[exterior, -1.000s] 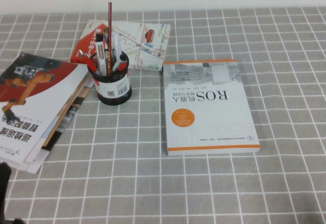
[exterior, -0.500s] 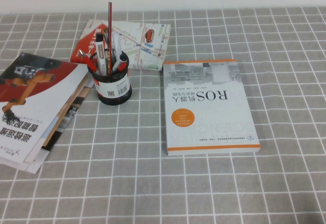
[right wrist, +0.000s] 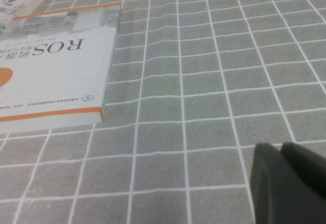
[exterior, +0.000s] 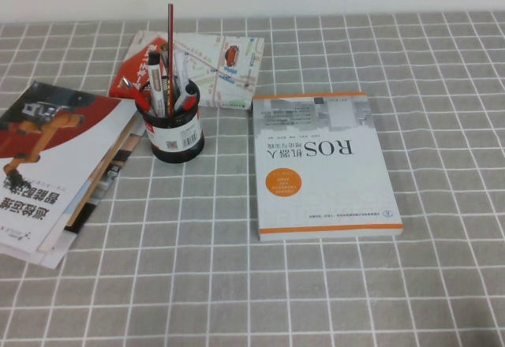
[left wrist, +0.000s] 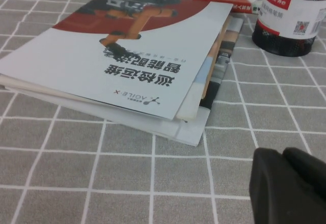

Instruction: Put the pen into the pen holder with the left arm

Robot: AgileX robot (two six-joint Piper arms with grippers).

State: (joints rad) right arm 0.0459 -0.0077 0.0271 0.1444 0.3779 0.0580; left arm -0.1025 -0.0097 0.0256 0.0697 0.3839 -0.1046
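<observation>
The thin dark-red pen (exterior: 170, 55) stands upright in the black pen holder (exterior: 173, 130), rising well above the grey markers beside it. The holder stands at the back left of the table, and its lower part shows in the left wrist view (left wrist: 288, 23). My left gripper (left wrist: 285, 155) is shut and empty, low over the cloth near the front left, out of the high view. My right gripper (right wrist: 282, 150) is shut and empty over bare cloth at the front right, also out of the high view.
A white ROS book (exterior: 323, 162) lies in the middle, also seen in the right wrist view (right wrist: 51, 74). A stack of booklets (exterior: 55, 166) lies at the left, close in front of my left gripper (left wrist: 127, 61). A map-covered booklet (exterior: 213, 67) lies behind the holder.
A dark part of the left arm at the high view's lower left edge one second ago has gone out of view. The pen and holder have not moved.
</observation>
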